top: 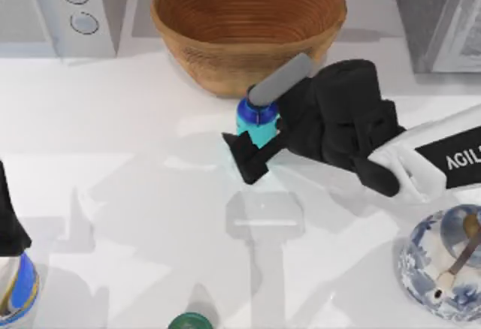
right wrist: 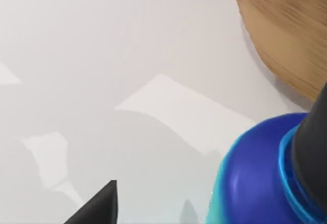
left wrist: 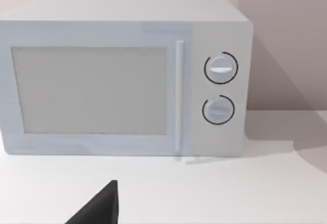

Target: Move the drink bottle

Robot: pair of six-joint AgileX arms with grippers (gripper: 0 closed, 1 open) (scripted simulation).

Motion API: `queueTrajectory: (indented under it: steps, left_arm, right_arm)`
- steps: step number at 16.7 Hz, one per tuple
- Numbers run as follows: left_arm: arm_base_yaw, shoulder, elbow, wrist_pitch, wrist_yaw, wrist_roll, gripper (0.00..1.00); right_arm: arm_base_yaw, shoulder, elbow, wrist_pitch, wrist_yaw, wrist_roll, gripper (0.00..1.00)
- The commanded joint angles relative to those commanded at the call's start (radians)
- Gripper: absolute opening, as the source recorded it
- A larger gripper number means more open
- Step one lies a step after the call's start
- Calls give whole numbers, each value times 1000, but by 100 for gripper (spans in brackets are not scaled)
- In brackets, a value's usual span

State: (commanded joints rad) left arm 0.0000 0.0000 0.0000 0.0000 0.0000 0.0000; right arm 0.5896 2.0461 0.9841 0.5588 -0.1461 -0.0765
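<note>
Drink bottle (top: 257, 122) sits between right hand (top: 254, 132) fingers (beside woven bowl (top: 248, 25)).

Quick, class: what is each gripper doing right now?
Left gripper: parked at the table's left edge; cannot be told.
Right gripper: around the drink bottle beside the woven bowl; whether it grips cannot be told.

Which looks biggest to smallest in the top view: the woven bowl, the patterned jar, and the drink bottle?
1. woven bowl
2. patterned jar, cut off by the frame edge
3. drink bottle, partly covered by the right gripper
</note>
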Motion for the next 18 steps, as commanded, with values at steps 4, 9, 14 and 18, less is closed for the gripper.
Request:
queueTrajectory:
  steps: [4,9,14,18]
  left_arm:
    - [0,0,0,0,0,0,100]
    - [0,0,0,0,0,0,100]
    - [0,0,0,0,0,0,100]
    - [0,0,0,0,0,0,100]
  right_arm:
    - [-5,99,61,38,-2,-2,100]
    - [-5,102,63,39,-3,-2,92]
    - [-5,102,63,39,-3,-2,55]
    - [-5,102,63,39,-3,-2,25]
